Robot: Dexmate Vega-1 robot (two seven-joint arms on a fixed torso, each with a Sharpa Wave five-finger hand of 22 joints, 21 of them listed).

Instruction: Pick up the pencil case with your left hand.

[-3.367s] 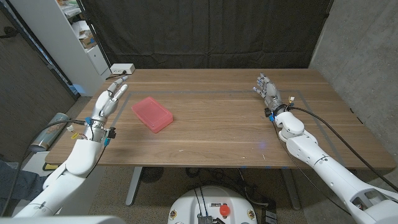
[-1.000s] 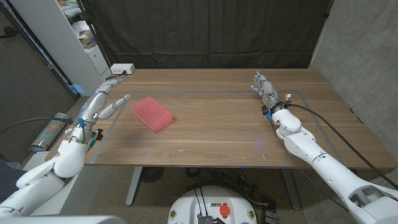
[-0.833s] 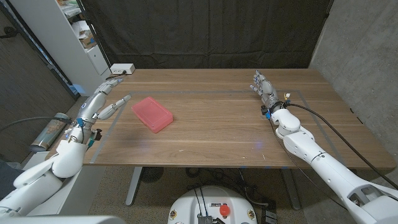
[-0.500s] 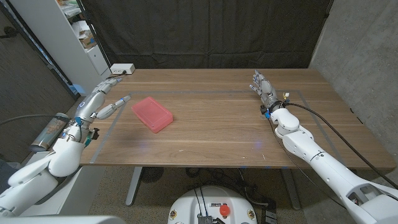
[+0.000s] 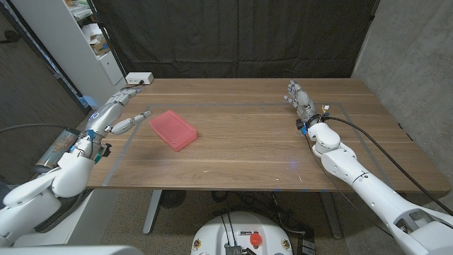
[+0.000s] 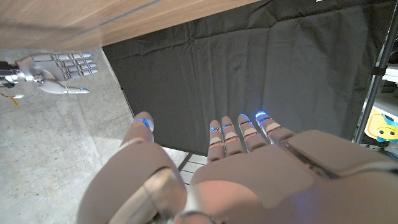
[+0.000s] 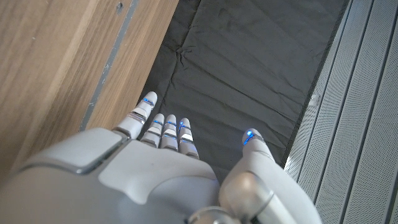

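Pencil case (image 5: 173, 129), pink, flat rectangle, lies on the wooden table (image 5: 255, 152), left of centre, long axis skewed to the table edge. Nothing touching it.

Left hand (image 5: 117, 113) sits at the table's left edge, beside the case but apart from it. Fingers spread, thumb pointing toward the case, holding nothing. Vs 3.4 s ago: then the hand stood upright w/ fingers close together, nearer the robot. Since then the arm has swung out to the left, forearm now lying lower, fingers fanned, thumb out. Over the last sec the change is small, mostly the arm settling back. Case has not shifted. Right hand (image 5: 300, 98) has barely moved at far right, well apart from the case; fingers extended, empty.

We read this as pre-grasp: hand opened and aimed, approach not yet closed. No contact, no lift, so the task proper is yet to start. Next needs a reach rightward across the gap, then fingers down over the case's edges.

Views: head view gives the case-to-hand layout. Left wrist view shows the left hand's (image 6: 217, 174) palm side, fingertips (image 6: 239, 127) pointing at a black curtain (image 6: 249, 68), w/ the right hand (image 6: 56, 68) small across the room. So the wrist cam is aimed past the case, not at it. Right wrist view: right hand's (image 7: 168, 162) palm side, table strip, curtain.
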